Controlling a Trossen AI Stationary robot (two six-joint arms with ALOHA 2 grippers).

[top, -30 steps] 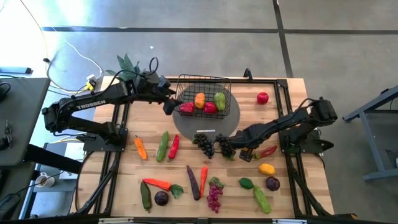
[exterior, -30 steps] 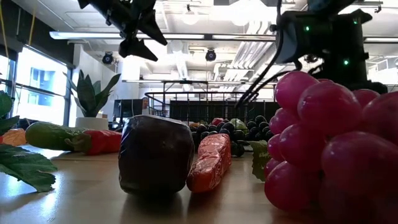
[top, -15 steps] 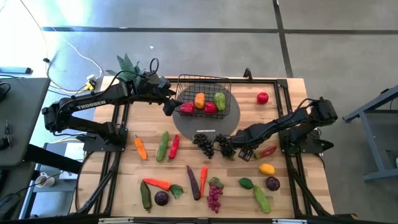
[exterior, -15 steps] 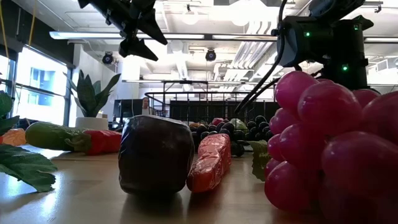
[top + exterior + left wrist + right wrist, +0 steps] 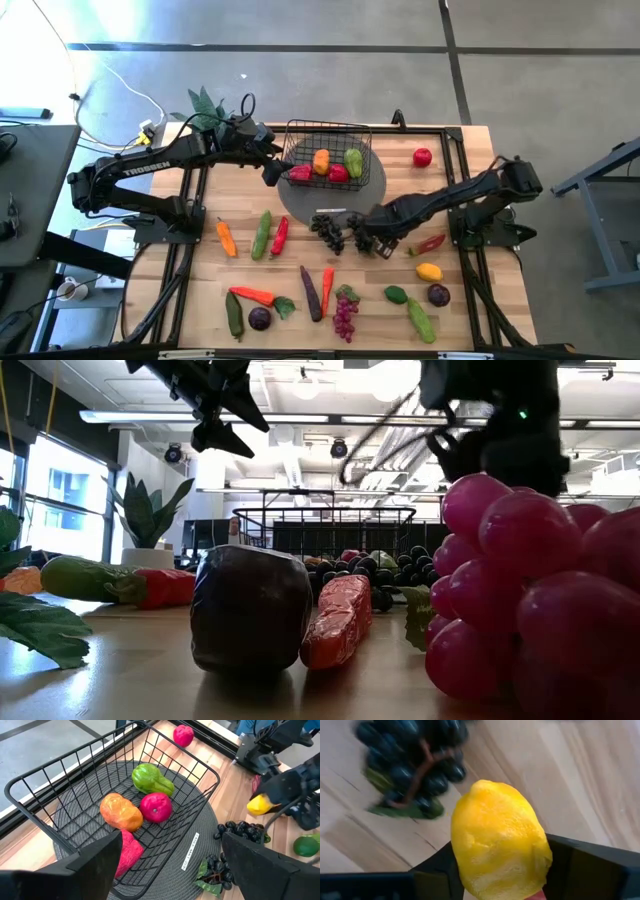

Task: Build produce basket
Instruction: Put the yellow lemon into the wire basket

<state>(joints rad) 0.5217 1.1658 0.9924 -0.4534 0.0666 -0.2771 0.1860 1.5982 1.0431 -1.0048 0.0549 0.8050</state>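
- Your right hand [image 5: 502, 870] grips a yellow lemon [image 5: 499, 840] above the tabletop [image 5: 300, 255], beside two dark grape bunches [image 5: 345, 232] that lie just in front of the basket [image 5: 330, 160].
- Your left hand [image 5: 170, 865] hovers with its fingers apart at the basket's left side.
- The basket sits on a grey mat [image 5: 165, 865], holding an orange fruit [image 5: 120, 811], a red apple [image 5: 156, 806], a green pepper [image 5: 151, 779] and a red piece [image 5: 129, 854].
- More produce [image 5: 330, 295] lies scattered across the tabletop's near half.

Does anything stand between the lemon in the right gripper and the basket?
The dark grapes lie on the table between the lemon, held in the right gripper, and the basket; a lifted path should clear them. The left gripper hovers open at the basket's left rim, off that line.
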